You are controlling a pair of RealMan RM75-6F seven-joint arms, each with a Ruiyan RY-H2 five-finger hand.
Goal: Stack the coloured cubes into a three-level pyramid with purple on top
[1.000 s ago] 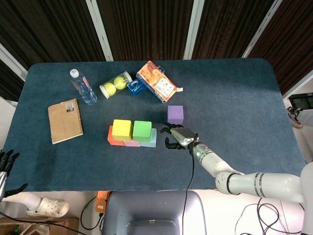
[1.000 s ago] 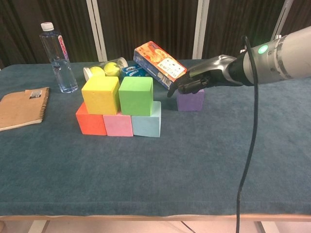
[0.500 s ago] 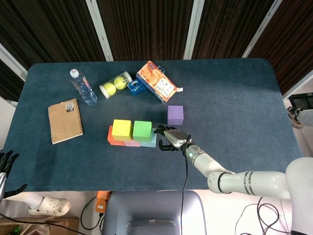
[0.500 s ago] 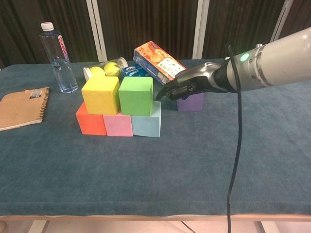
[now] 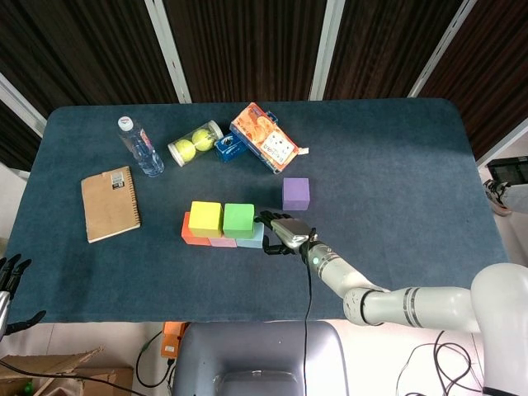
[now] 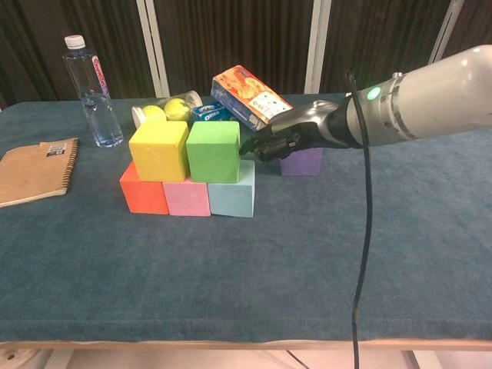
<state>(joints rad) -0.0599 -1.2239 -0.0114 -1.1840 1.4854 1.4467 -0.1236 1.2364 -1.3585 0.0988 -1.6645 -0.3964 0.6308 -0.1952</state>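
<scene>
A yellow cube [image 5: 205, 219] [image 6: 159, 150] and a green cube [image 5: 238, 217] [image 6: 214, 151] sit side by side on a bottom row of red [image 6: 142, 194], pink [image 6: 187, 198] and light blue [image 6: 232, 197] cubes. The purple cube [image 5: 295, 193] [image 6: 301, 161] stands alone on the cloth, behind and to the right of the stack. My right hand [image 5: 280, 232] [image 6: 280, 138] hovers over the light blue cube, holding nothing, its fingertips at the green cube's right side. My left hand [image 5: 8, 274] hangs off the table's near left corner, fingers apart.
At the back stand a water bottle [image 6: 92, 88], a tube of tennis balls [image 6: 165, 110], a blue packet [image 6: 206, 114] and an orange snack box [image 6: 250, 96]. A brown notebook [image 6: 34, 169] lies at the left. The right arm's black cable [image 6: 361, 254] hangs down over the front edge.
My right hand has moved left, from in front of the purple cube to the green cube's right side. The green cube has shifted slightly left. The left hand stayed put.
</scene>
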